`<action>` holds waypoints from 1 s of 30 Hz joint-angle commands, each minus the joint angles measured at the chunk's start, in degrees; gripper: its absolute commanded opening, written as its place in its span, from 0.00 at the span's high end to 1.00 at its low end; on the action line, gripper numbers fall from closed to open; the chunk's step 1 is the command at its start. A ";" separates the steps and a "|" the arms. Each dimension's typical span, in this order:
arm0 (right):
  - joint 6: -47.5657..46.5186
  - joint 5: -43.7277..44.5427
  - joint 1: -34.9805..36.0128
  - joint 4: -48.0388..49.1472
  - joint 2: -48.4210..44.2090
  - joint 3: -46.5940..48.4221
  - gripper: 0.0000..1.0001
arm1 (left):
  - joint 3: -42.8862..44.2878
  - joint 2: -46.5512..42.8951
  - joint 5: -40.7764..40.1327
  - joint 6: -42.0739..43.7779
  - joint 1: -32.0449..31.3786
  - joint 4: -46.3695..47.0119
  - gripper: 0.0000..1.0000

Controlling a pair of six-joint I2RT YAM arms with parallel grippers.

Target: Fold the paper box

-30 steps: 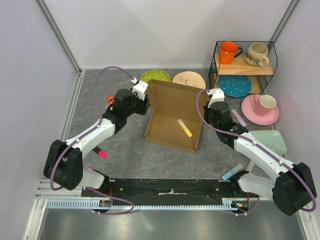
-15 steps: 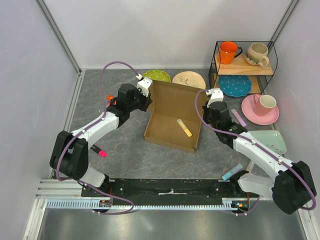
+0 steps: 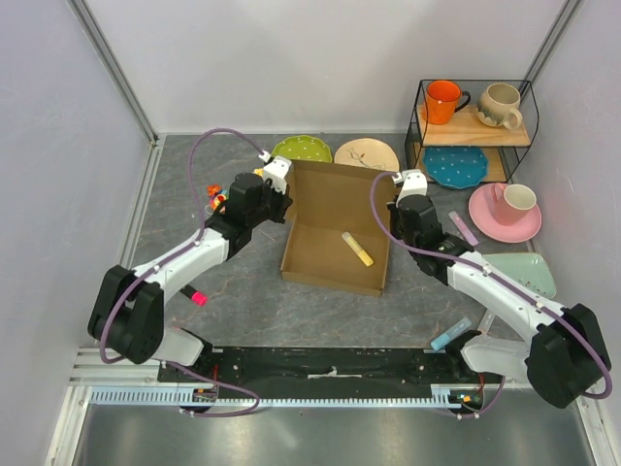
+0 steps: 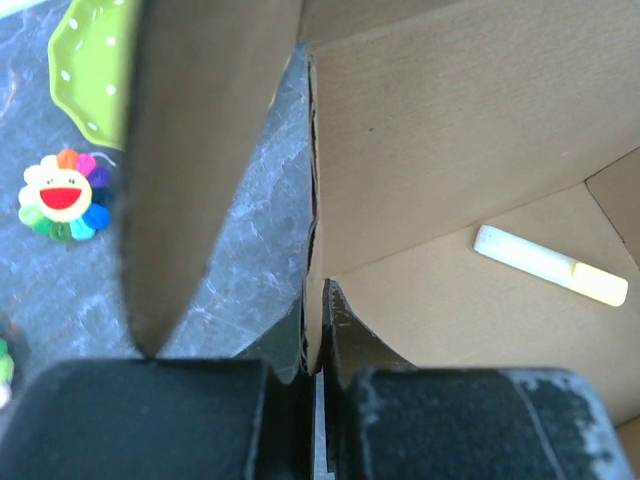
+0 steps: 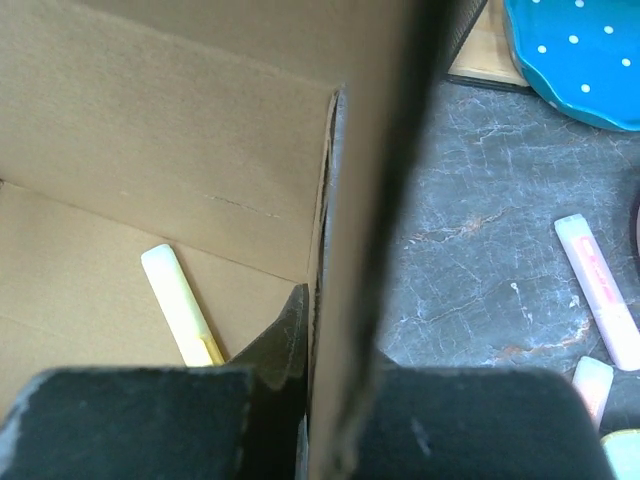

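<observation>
Top view: paper box [image 3: 335,228] open in the middle of the table [image 3: 243,291], yellow marker [image 3: 357,249] inside. Probably light and stiff, bending only at creases; best taken by the thin side walls. Smooth grey surface, likely slippery; two plates [image 3: 302,149] just behind the rear flap, little room there.

Left wrist: left fingers [image 4: 352,340] pinched shut on the left wall.

Right wrist: right fingers [image 5: 285,338] clamped shut on the right wall.
</observation>
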 commanded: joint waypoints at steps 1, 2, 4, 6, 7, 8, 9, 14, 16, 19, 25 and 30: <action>-0.40 1.11 2.10 -2.91 1.75 2.70 1.00 | -5.31 -5.28 -9.99 -8.23 -3.97 5.99 0.98; -0.14 2.24 2.46 -3.09 1.93 2.88 1.00 | -6.20 -5.54 -11.92 -10.33 -4.85 6.43 0.98; 0.57 3.57 3.25 -3.27 2.28 3.49 1.00 | -7.87 -6.34 -15.88 -11.40 -5.73 7.32 0.98; 1.62 5.15 4.21 -3.53 2.19 3.58 1.00 | -8.58 -6.60 -19.57 -12.98 -7.22 7.40 0.98; 2.15 5.59 4.39 -3.53 2.19 3.58 1.00 | -8.93 -6.60 -20.63 -13.60 -7.66 7.49 0.98; 2.93 5.94 4.57 -3.53 2.19 3.49 1.00 | -9.02 -6.60 -21.69 -14.47 -8.71 7.49 0.98; 3.46 6.38 4.83 -3.44 2.28 3.41 1.00 | -9.02 -6.51 -24.40 -14.83 -9.33 7.49 0.98; 5.23 6.56 5.80 -3.62 1.93 3.14 1.00 | -7.01 -5.90 -30.39 -19.57 -12.75 4.25 0.98; 5.93 6.48 6.06 -3.97 1.93 3.23 1.00 | -5.60 -5.81 -32.94 -22.46 -13.81 2.41 0.98; 7.07 5.95 6.15 -4.32 2.10 3.49 1.00 | -4.19 -5.46 -33.91 -24.06 -15.65 1.17 0.98; 12.51 4.63 6.50 -5.46 2.89 4.64 1.00 | -3.57 -4.32 -36.72 -28.09 -19.00 -1.29 0.98; 16.91 4.72 7.38 -6.17 2.46 4.20 0.99 | -6.38 -4.23 -38.66 -31.35 -20.15 -0.86 0.98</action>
